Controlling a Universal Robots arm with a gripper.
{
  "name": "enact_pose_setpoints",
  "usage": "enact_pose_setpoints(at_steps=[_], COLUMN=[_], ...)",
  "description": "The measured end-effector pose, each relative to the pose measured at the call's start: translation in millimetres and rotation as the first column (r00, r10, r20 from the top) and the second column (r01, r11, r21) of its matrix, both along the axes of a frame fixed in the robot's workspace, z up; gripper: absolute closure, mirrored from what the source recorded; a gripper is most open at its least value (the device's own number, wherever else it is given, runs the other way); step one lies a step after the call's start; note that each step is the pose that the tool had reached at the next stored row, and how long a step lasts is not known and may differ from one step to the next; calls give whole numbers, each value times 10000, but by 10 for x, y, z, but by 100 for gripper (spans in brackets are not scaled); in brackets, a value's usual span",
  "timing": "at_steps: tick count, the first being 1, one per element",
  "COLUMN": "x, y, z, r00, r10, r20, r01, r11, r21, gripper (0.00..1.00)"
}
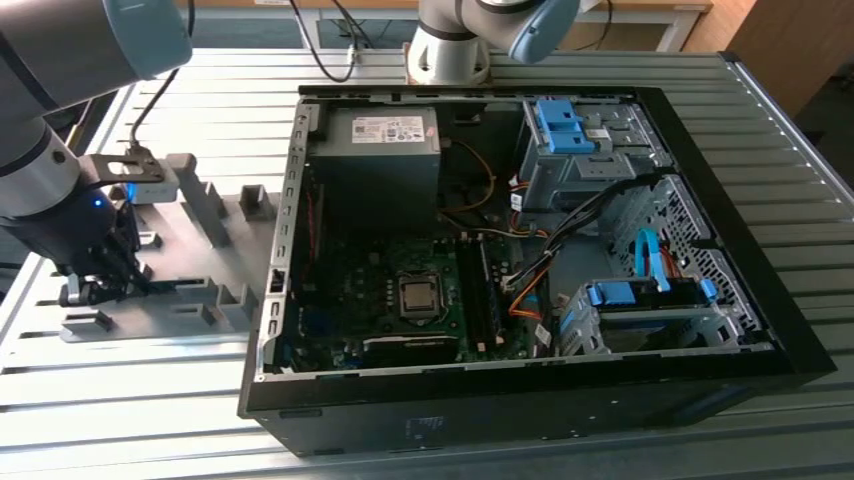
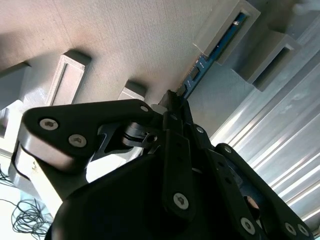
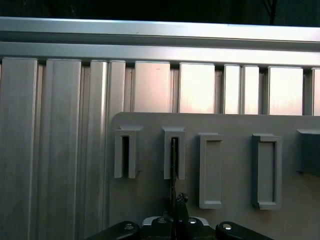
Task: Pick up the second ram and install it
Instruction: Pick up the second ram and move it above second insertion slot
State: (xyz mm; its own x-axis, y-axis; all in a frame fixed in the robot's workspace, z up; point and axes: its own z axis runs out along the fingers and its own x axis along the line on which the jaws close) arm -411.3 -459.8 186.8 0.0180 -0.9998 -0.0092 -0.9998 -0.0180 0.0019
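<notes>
Second wrist view: black gripper [image 2: 175,100] clamped on thin blue-green ram stick [image 2: 217,47] in grey plastic holder [image 2: 212,27]; pick-up step, straight lift needed.

A robotics lab or workshop — a slotted aluminium table [image 1: 134,420] spans the frame, a robot arm's base [image 1: 447,55] stands at upper centre, an opened computer case [image 1: 534,405] sits centre-right, and a grey holder plate [image 1: 187,262] lies at left.

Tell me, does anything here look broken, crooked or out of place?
Nothing stands out. The ram stick sits straight in its grey holder slot with the claw closed on it, and the open computer case looks intact.
</notes>
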Motion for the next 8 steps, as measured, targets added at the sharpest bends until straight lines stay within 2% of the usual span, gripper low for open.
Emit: enact_pose_setpoints(at_steps=[8], x=[0], y=[0], z=[-2], r00=[10000], r10=[0], r20=[2], r01=[0], r11=[10000], r21=[2], gripper=[86])
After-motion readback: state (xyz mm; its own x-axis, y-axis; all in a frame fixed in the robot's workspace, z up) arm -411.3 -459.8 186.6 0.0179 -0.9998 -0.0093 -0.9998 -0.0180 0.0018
